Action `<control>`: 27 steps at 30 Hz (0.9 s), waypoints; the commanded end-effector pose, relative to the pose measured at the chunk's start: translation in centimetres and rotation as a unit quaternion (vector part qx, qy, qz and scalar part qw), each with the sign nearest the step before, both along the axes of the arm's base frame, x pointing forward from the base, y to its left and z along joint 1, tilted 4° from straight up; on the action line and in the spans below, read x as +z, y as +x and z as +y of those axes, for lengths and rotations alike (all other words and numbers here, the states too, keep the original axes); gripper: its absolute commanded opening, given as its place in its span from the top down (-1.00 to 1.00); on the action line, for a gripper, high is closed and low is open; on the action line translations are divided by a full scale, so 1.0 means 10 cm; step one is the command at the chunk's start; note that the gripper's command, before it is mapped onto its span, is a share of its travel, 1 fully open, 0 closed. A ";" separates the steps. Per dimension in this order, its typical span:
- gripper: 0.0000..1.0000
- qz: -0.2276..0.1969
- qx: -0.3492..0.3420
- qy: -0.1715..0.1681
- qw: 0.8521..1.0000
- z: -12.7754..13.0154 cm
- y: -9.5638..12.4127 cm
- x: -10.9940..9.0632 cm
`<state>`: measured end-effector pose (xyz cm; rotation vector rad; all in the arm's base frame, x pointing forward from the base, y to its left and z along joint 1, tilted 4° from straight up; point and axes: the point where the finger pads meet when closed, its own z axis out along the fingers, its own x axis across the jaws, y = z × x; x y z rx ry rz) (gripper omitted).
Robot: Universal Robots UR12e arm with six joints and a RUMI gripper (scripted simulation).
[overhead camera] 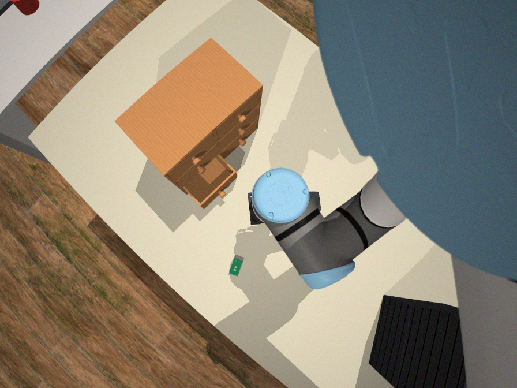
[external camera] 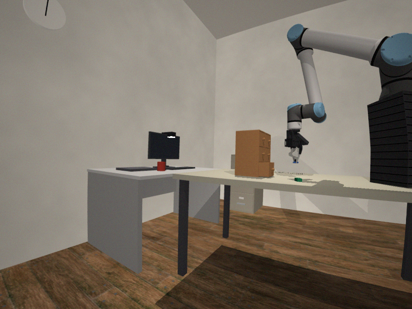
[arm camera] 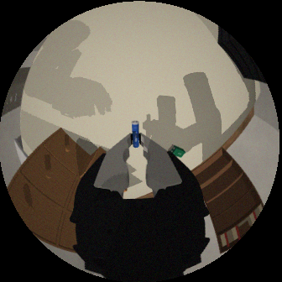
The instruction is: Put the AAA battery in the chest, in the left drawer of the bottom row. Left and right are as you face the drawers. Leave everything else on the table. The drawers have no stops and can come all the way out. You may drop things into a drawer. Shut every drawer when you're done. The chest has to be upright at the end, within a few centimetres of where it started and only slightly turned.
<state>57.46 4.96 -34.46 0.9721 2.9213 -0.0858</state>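
Note:
The wooden chest (overhead camera: 187,104) (external camera: 247,152) stands upright on the table. Its bottom-row left drawer (overhead camera: 227,183) (external camera: 266,169) is pulled out, and no thing shows in the part of it that I can see. The other drawers look shut. My gripper (external camera: 294,161) (arm camera: 135,133) is shut on the blue AAA battery (arm camera: 135,130) (external camera: 295,162), gripped between the fingertips. It hangs above the table, in front of the chest and to the side of the open drawer. In the top view the arm hides the fingers and battery.
A green 9V battery (overhead camera: 235,266) (external camera: 298,179) (arm camera: 178,151) lies on the table (overhead camera: 183,267) in front of the chest. The black ribbed robot base (overhead camera: 417,342) (external camera: 389,143) stands at the table's other end. A desk (external camera: 113,186) with a monitor and a red cup (external camera: 161,166) stands beyond the chest.

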 end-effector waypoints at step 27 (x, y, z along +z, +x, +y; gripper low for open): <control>0.96 0.038 0.584 -0.020 0.811 0.16 0.18 0.00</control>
